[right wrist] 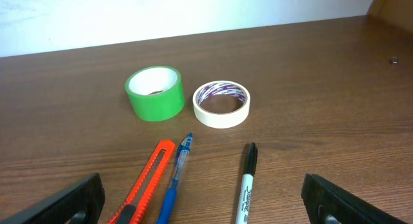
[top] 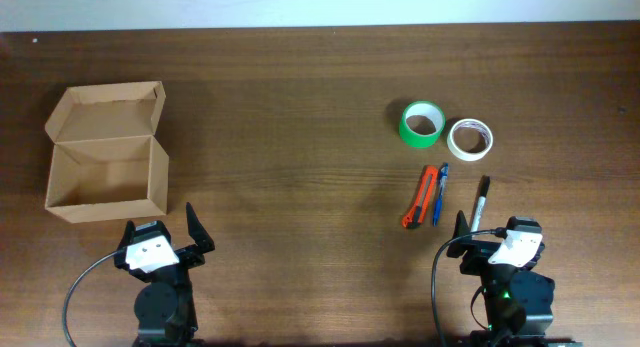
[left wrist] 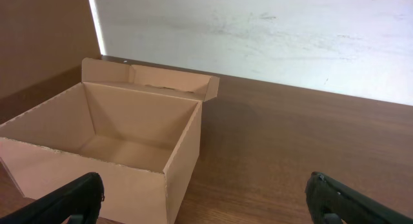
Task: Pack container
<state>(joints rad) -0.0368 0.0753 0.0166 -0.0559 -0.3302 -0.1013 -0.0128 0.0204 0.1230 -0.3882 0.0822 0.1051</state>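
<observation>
The open tan cardboard container point(top: 105, 175) stands at the left with its flap lid tipped back; it is empty, and it also shows in the left wrist view point(left wrist: 116, 156). A green tape roll point(top: 421, 123), a white tape roll point(top: 469, 138), an orange box cutter point(top: 420, 197), a blue pen point(top: 439, 192) and a black marker point(top: 480, 204) lie at the right. The right wrist view shows the green roll point(right wrist: 155, 92), white roll point(right wrist: 221, 103), cutter point(right wrist: 150, 181), pen point(right wrist: 175, 182) and marker point(right wrist: 246, 185). My left gripper point(top: 162, 237) is open and empty just in front of the container. My right gripper point(top: 497, 235) is open and empty, near the marker.
The wooden table point(top: 300, 107) ends at a white wall along the far edge. Both arm bases sit at the near edge.
</observation>
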